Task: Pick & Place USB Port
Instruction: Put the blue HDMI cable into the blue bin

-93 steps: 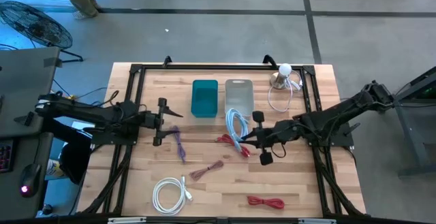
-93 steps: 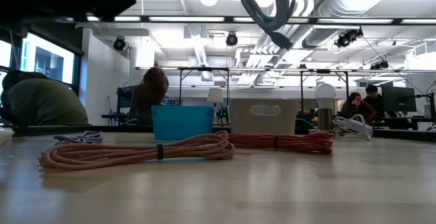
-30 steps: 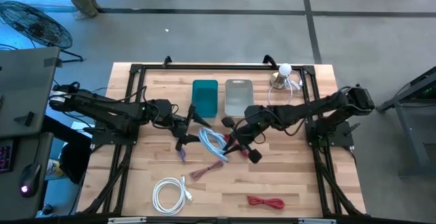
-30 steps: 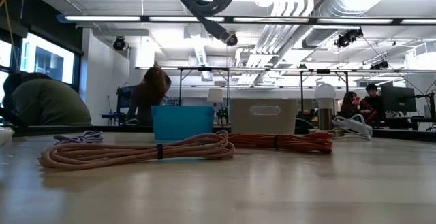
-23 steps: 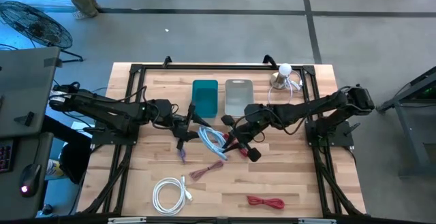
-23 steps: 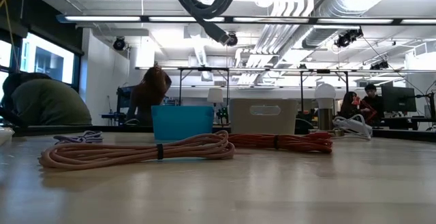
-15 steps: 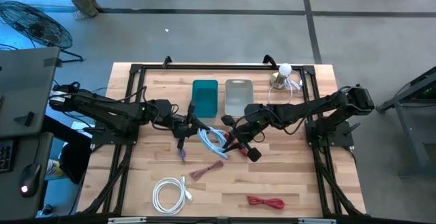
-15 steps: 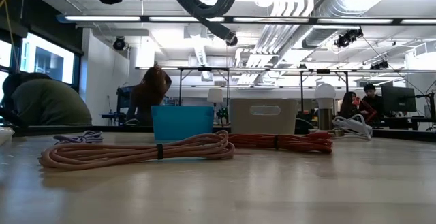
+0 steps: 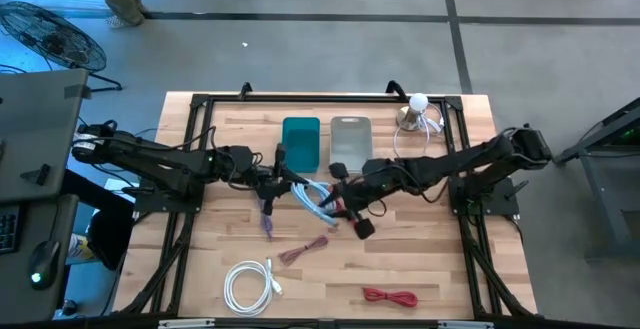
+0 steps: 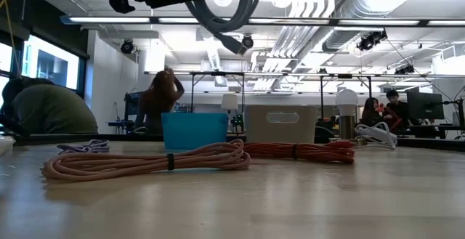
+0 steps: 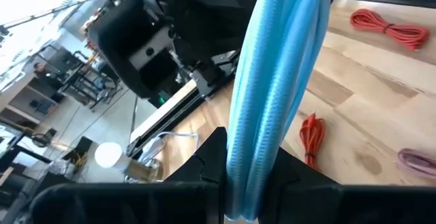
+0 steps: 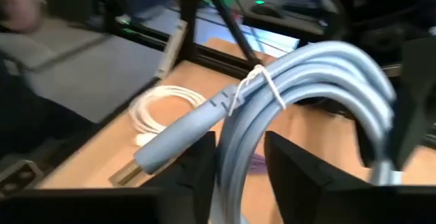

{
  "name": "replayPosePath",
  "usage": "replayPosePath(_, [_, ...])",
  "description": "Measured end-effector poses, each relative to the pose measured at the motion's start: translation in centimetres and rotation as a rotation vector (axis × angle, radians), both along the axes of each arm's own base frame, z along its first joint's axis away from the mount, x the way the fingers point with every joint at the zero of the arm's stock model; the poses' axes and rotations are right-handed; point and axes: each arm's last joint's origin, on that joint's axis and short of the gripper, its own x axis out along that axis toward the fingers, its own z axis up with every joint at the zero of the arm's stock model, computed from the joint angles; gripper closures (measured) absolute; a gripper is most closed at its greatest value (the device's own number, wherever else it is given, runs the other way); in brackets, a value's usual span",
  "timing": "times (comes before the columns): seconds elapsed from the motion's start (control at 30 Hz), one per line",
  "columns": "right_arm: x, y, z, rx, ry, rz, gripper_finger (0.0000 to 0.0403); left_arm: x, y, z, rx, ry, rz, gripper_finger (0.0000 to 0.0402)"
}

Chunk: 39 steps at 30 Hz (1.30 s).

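Note:
A coiled light-blue USB cable (image 9: 315, 197) hangs in the air over the middle of the table, between my two grippers. In the low view it shows as a loop (image 10: 225, 10) high up, its plug (image 10: 234, 44) pointing down. My left gripper (image 9: 287, 183) comes from the left and is shut on the coil (image 11: 272, 81). My right gripper (image 9: 337, 201) comes from the right; its fingers (image 12: 197, 176) stand on either side of the coil's strands (image 12: 306, 81), with the plug (image 12: 163, 149) sticking out beside them. My left gripper pinches the coil's bundled strands (image 11: 246, 152) between its two fingers, at the coil's left end. The fingers come nearly level from the table's left, and the strands run on away from them. The cable is lifted clear of the table. My right gripper has the strands (image 12: 240, 163) between its fingers, but I cannot tell whether they touch.
A teal bin (image 9: 300, 143) and a grey bin (image 9: 350, 141) stand just beyond the grippers. On the table lie purple (image 9: 263, 216), pink (image 9: 305, 251), white (image 9: 250, 284) and red (image 9: 390, 296) cables. A lamp with a white cord (image 9: 415, 114) stands far right.
My left gripper has taken hold of the blue cable's left end and turned a little at the wrist. My right gripper has also turned at the wrist, moving left. The cable has stayed lifted, shifting slightly to the left.

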Motion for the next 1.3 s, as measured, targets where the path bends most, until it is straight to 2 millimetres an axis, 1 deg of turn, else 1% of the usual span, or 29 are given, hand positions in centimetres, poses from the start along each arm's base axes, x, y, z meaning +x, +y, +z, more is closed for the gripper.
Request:
replayPosePath(0.13, [-0.8,0.9,0.6,-0.076,-0.01,-0.103,0.0239,0.0,0.0,0.0,0.003,0.003,0.01,0.0368])
replayPosePath(0.23, [-1.9,1.4,1.4,-0.149,-0.009,-0.206,0.021,0.0,0.1,0.0,0.011,0.003,0.036,0.0368])
replayPosePath(0.33, [-3.3,1.8,1.9,-0.207,0.029,-0.31,0.019,0.0,0.2,-0.1,0.02,0.013,0.052,0.0368])
replayPosePath(0.43, [-4.5,2.1,2.2,-0.242,0.069,-0.402,0.0182,-0.1,0.2,-0.2,0.041,0.021,0.061,0.0368])
replayPosePath(0.53, [-5.2,2.5,1.9,-0.274,0.096,-0.473,0.0181,-0.3,0.4,0.0,0.054,0.013,0.124,0.0368])
replayPosePath(0.63, [-5.7,2.7,1.6,-0.318,0.128,-0.508,0.0181,-0.5,0.7,0.3,0.092,0.008,0.208,0.0368])
replayPosePath(0.77, [-6.0,2.9,1.3,-0.324,0.152,-0.52,0.0181,-1.0,1.1,0.4,0.177,0.025,0.334,0.0368])
replayPosePath(0.87, [-6.1,3.0,1.2,-0.327,0.158,-0.513,0.018,-1.4,2.1,0.3,0.212,0.067,0.424,0.0368])
replayPosePath(1.0, [-6.1,3.0,1.2,-0.33,0.165,-0.51,0.018,-1.9,4.0,-0.2,0.194,0.143,0.51,0.0368])
replayPosePath(1.3, [-6.1,3.0,1.2,-0.325,0.166,-0.506,0.0181,-2.8,8.7,-0.8,0.109,0.216,0.573,0.0368])
